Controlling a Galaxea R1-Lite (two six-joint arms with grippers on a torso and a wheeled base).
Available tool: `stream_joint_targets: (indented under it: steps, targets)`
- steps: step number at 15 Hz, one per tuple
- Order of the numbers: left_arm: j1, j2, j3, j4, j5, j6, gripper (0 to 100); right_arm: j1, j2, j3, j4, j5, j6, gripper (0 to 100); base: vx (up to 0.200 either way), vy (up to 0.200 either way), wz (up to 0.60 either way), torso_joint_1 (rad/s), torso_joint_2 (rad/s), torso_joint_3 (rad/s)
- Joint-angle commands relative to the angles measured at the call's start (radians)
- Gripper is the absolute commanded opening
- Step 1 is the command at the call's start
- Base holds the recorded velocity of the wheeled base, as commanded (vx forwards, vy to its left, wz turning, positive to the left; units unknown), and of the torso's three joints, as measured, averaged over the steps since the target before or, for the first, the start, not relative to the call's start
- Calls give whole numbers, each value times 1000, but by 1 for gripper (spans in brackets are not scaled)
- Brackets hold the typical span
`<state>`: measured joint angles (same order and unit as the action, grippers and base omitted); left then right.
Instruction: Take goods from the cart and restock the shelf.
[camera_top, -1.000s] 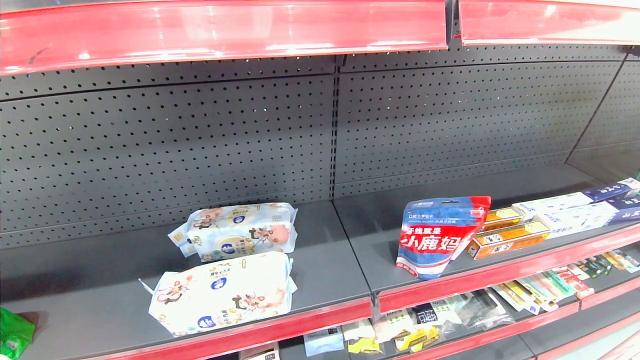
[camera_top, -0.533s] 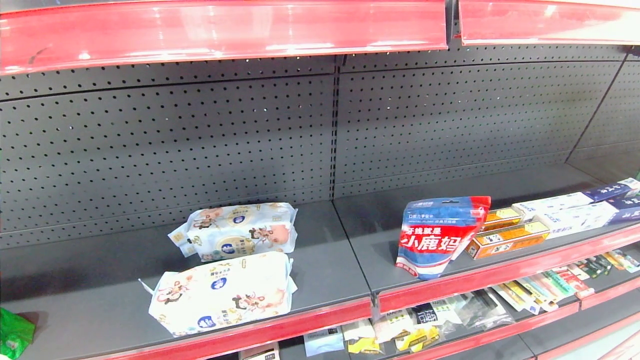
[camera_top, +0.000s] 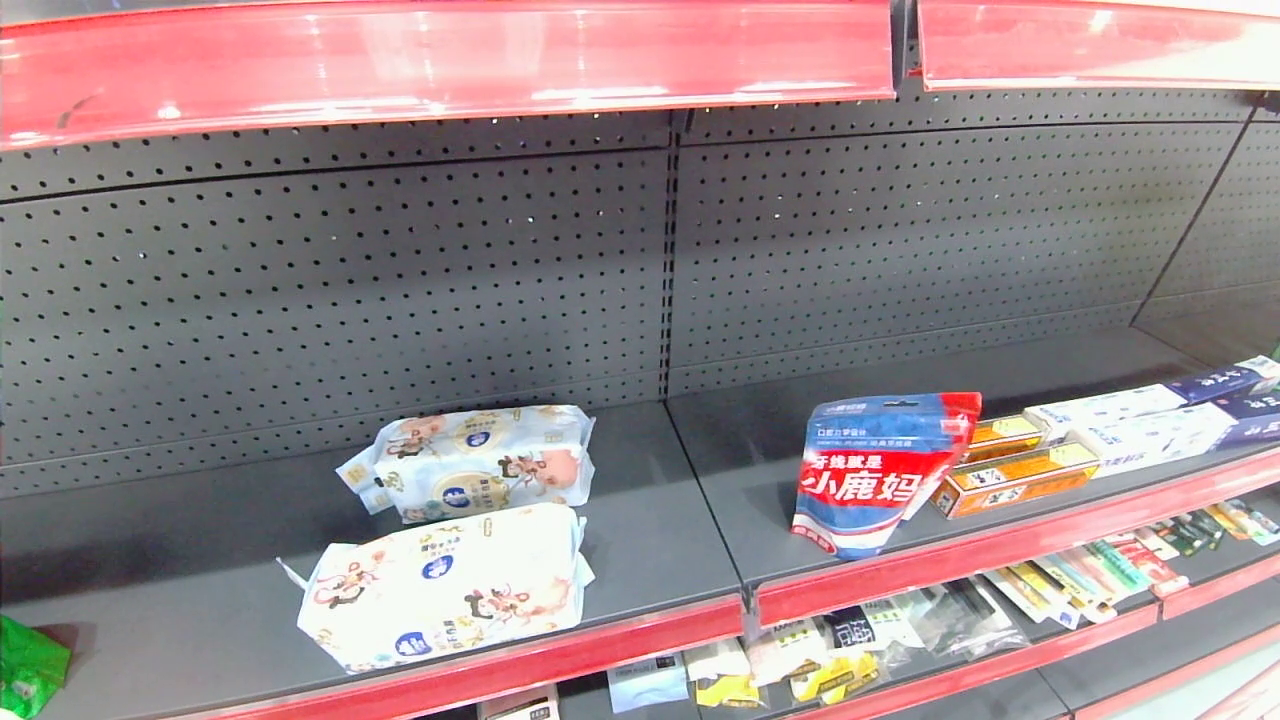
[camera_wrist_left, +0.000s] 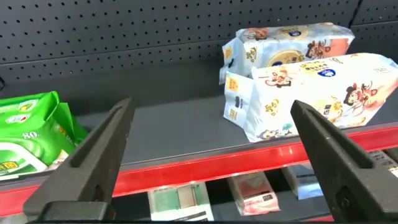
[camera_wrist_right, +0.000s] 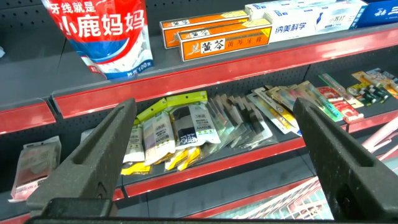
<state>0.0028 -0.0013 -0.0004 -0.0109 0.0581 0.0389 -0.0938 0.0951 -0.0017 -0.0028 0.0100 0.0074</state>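
Wide open and empty, jaws of left gripper (camera_wrist_left: 211, 107) and right gripper (camera_wrist_right: 214, 102). Facing shelf (camera_top: 650, 520); wipes packs (camera_wrist_left: 323, 93) already there, ahead of left gripper, long axes along shelf edge.

The green pack (camera_top: 28, 662) is cut off by the head view's left edge; the pouch (camera_top: 880, 470) hides part of the orange boxes (camera_top: 1015, 478).

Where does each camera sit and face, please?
Head view: on the head, facing forward and down at shelf, wipe packs, pouch.
Left wrist view: left wrist, facing wipe packs, green pack; open left fingers frame it.
Right wrist view: right wrist, facing pouch, orange boxes; open right fingers frame it.
Shared: head and left wrist both show the wipe packs.
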Motion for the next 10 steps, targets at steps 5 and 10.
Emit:
stream_joint_targets:
  steps: [5, 10]
  targets:
    - [0, 1, 0, 2, 3, -19, 100, 0, 2, 0, 0, 1, 0, 100, 0, 0, 0, 0, 0, 0]
    - [0, 1, 0, 2, 5, -21, 100, 2, 2, 0, 0, 1, -4, 100, 0, 0, 0, 0, 0, 0]
